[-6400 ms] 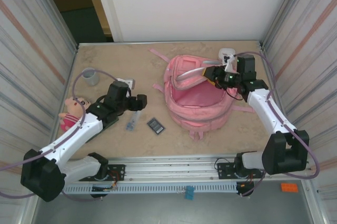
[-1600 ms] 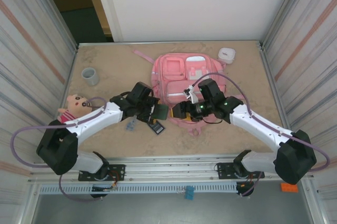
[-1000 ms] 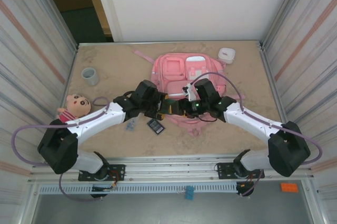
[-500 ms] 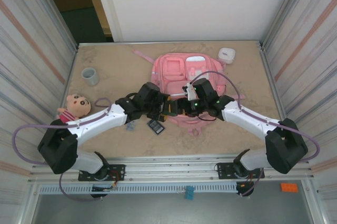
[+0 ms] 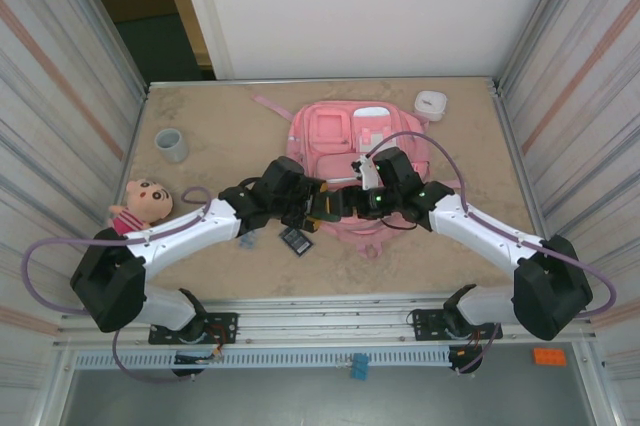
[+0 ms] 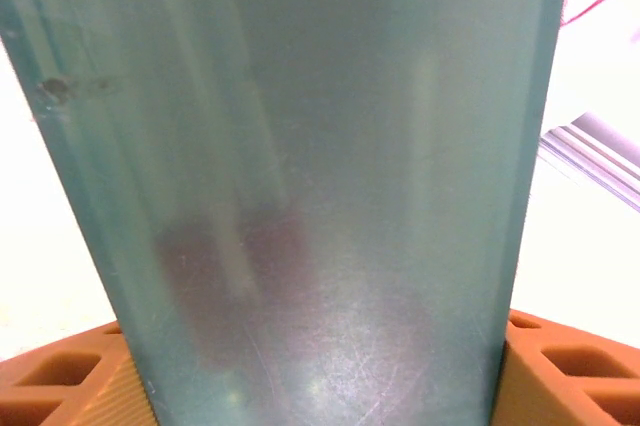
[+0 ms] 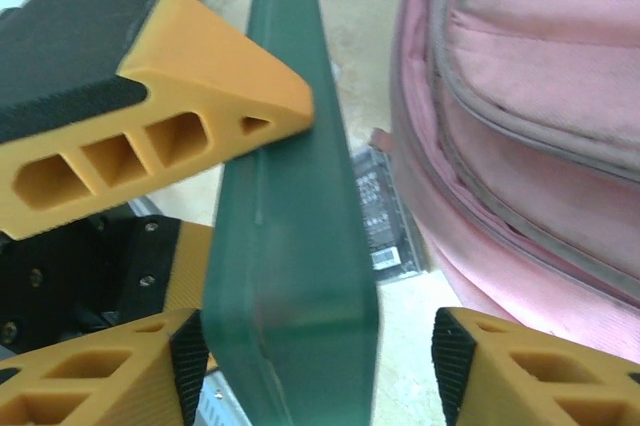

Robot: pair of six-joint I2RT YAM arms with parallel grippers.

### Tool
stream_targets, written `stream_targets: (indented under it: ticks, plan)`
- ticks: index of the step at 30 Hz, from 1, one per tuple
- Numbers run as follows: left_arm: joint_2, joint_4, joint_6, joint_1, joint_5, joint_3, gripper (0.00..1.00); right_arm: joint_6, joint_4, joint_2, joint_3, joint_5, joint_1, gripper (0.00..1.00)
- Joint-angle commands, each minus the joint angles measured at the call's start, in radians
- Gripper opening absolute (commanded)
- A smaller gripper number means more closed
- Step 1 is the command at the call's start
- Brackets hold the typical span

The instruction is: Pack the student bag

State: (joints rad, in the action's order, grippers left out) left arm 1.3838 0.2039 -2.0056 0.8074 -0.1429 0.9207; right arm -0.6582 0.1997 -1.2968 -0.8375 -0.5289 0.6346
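Holding one green slab [image 7: 290,246], left gripper [image 6: 320,376], one student bag [image 5: 345,136]

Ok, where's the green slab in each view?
Top external: slab at mid-table, against the near-left edge of the bag.
Left wrist: slab face-on, across most of the frame, with orange fingers at its lower corners.
Right wrist: slab edge-on at centre, bag to its right.
Shared landmark: the pink bag, in the top and right wrist views.
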Motion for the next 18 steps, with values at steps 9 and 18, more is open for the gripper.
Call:
stream_targets:
  ticks: [9,18]
  plan:
    - [-0.046,-0.119,-0.002,0.011,-0.019,-0.023,0.65,-0.024,-0.115,0.063,0.055,0.000,0.027,0.33]
    - [-0.051,-0.181,0.018,0.015,-0.019,-0.064,0.81,-0.031,-0.024,0.144,0.047,0.028,-0.029,0.17]
